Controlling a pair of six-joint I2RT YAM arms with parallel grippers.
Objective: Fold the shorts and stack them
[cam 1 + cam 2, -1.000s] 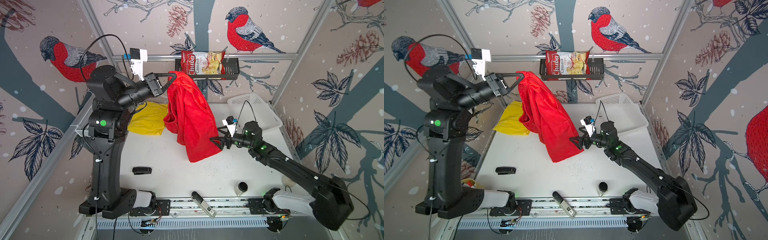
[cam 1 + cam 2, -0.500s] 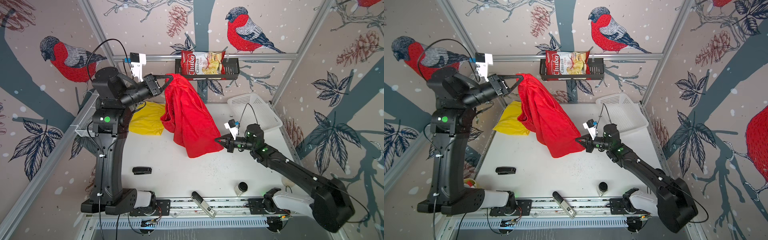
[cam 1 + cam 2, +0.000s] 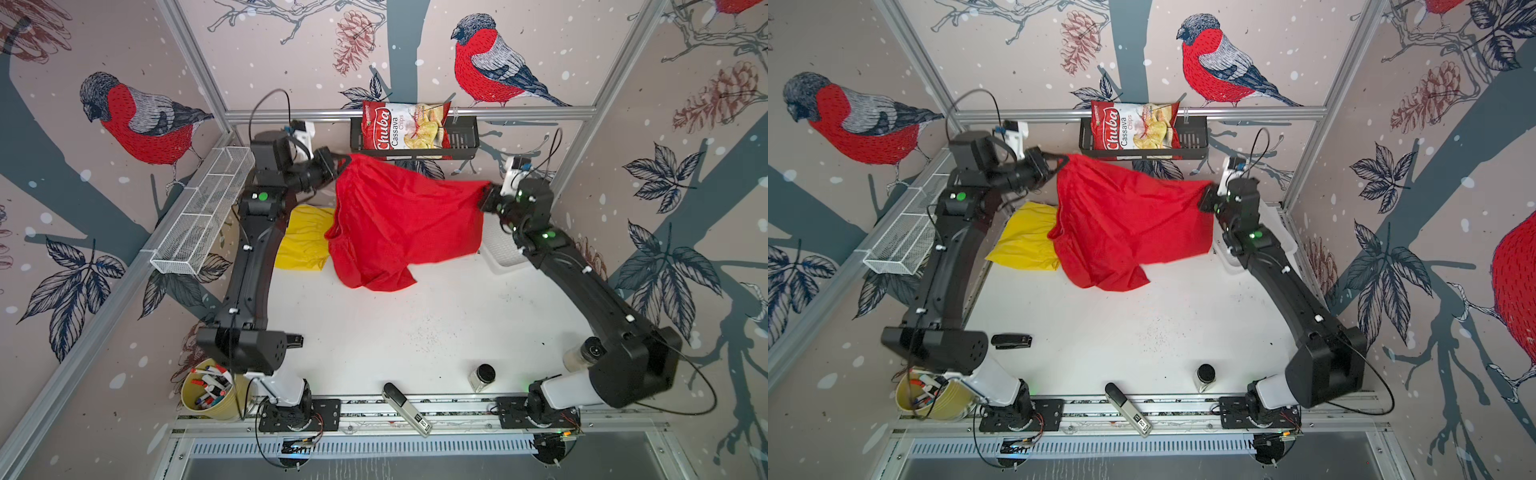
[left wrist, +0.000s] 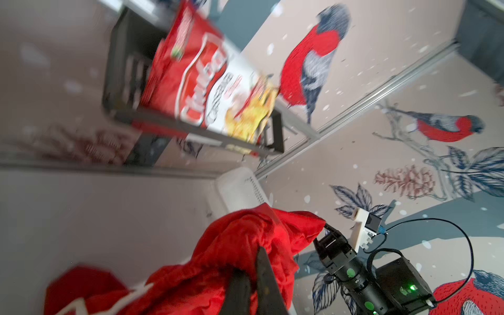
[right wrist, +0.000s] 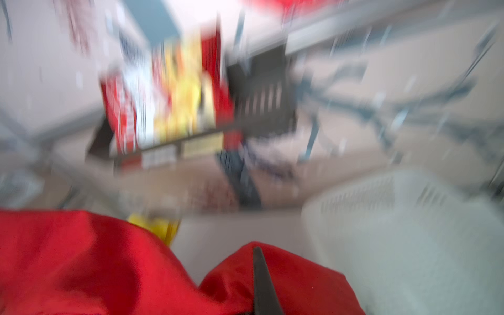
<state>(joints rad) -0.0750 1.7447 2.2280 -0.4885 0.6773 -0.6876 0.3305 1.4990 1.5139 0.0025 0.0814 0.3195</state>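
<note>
Above the back of the white tabletop (image 3: 395, 332), the thin red fabric shorts (image 3: 399, 224) hung spread like a sheet between both grippers. Their lower folds sagged toward the surface and seemed to brush it. The bright yellow shorts (image 3: 305, 241) lay crumpled on the table at the rear left, partly hidden behind the red cloth in both top views.

The left gripper (image 3: 338, 160) was clamped on one upper corner, its dark fingers (image 4: 261, 278) pressed together over bunched fabric, with a white drawstring (image 4: 131, 291) trailing nearby. The right gripper (image 3: 484, 195) was pinched shut on the opposite corner. The right wrist view was too smeared to say which edge it held, though red cloth wrapped its finger.

I judged the cloth light, limp and a little slick. It would drape and slide rather than hold a crease, so the gathered waistband ends looked like the firmest places to grip, and thin pinches at a hem might slip.

Both arms reached up and back with elbows raised. Their wrists were turned inward so the grippers faced each other, just below the black wire shelf (image 3: 415, 147). The right forearm passed over the white plastic basket (image 3: 498, 253).
</note>
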